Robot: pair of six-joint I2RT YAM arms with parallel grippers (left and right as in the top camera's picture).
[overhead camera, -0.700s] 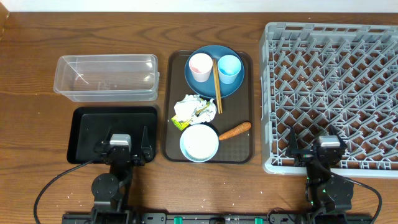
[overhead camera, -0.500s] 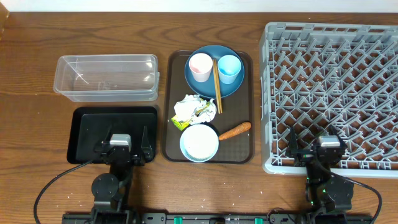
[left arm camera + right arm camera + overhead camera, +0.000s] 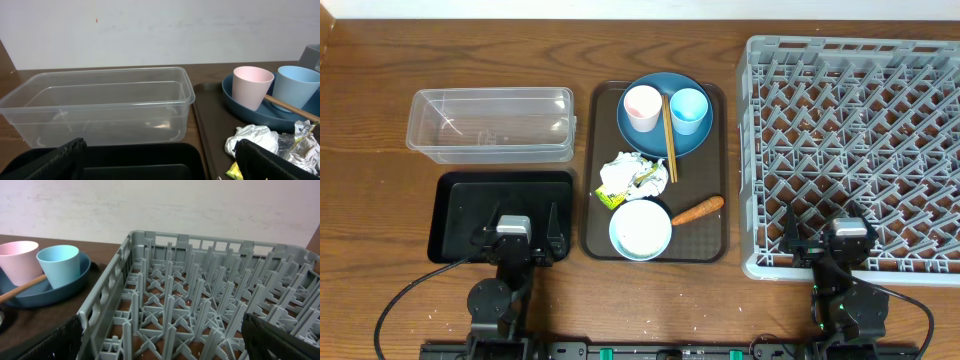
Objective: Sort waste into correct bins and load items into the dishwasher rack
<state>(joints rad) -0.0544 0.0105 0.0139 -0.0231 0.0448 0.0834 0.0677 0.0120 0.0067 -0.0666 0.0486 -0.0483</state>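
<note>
A brown serving tray [image 3: 593, 200] holds a dark-blue plate [image 3: 655, 140] with a pinkish-white cup [image 3: 642, 106], a light-blue cup [image 3: 688, 110] and wooden chopsticks [image 3: 669, 140]. In front lie a crumpled white-and-yellow wrapper [image 3: 631, 178], a pale-blue bowl [image 3: 640, 229] with white rice, and a carrot piece [image 3: 698, 210]. The clear tub [image 3: 490, 124] and black tray [image 3: 470, 200] sit left. The grey rack [image 3: 860, 140] stands right. My left gripper [image 3: 516, 240] is open over the black tray's near edge. My right gripper [image 3: 842, 240] is open over the rack's near edge. Both are empty.
The left wrist view shows the clear tub [image 3: 100, 102], the pink cup [image 3: 251, 86] and the wrapper [image 3: 255, 142]. The right wrist view shows the rack's pegs [image 3: 200, 305] and the blue cup [image 3: 60, 264]. A pale wall bounds the table's far side.
</note>
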